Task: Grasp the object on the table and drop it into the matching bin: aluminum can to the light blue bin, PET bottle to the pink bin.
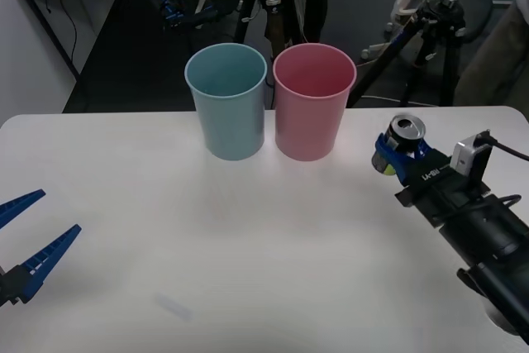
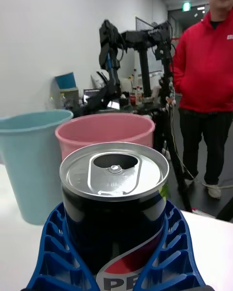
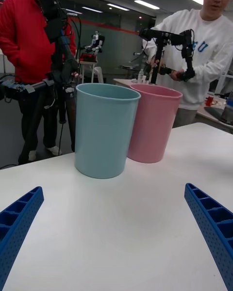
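Now right gripper [image 1: 395, 157] pinching can [image 1: 402, 140] near table [image 1: 124, 204] right edge; carry step. Next: move over blue bin [image 1: 226, 101], past pink bin [image 1: 313, 101], release. Left gripper [image 1: 29, 233] spread, idle at left edge.

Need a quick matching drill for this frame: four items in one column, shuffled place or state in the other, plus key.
Items:
1. aluminum can
2. light blue bin
3. pink bin
4. left gripper

Descriptions:
A. open, well above the table's left edge
B. held between the right gripper's blue fingers
C. upright, on the robot's left of the bin pair
D. upright, nearer the can

Pairs: 1-B, 2-C, 3-D, 4-A
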`<state>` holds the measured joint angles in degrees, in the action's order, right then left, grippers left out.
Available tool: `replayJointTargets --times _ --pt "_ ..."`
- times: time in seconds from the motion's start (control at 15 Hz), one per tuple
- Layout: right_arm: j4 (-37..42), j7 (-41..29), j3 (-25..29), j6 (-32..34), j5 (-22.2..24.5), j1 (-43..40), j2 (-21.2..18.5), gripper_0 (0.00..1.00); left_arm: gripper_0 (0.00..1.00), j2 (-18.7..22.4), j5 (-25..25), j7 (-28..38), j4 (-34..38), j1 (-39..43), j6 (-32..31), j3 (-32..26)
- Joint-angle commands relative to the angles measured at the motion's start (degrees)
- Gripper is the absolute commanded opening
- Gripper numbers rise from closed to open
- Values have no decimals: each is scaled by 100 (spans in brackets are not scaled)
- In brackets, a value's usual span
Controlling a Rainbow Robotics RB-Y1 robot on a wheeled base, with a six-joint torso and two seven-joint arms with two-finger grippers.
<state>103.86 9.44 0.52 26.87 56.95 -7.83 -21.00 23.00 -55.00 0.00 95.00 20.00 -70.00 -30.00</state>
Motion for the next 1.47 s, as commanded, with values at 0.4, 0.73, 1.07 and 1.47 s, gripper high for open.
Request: replayJointTargets --times 0.4,0.73,1.07,1.47 --pt "1427 -2306 -597 -393 1424 203 0 0 100 0 0 0 0 0 0 0" --pt "1392 -3704 -1353 -1017 2698 1231 0 0 100 0 0 0 0 0 0 0" --pt "161 -4275 -1678 -1307 3630 2620 448 0 100 0 0 0 0 0 0 0" --pt "-1957 -4257 -1687 -1606 3806 4325 1107 0 100 0 0 0 0 0 0 0"
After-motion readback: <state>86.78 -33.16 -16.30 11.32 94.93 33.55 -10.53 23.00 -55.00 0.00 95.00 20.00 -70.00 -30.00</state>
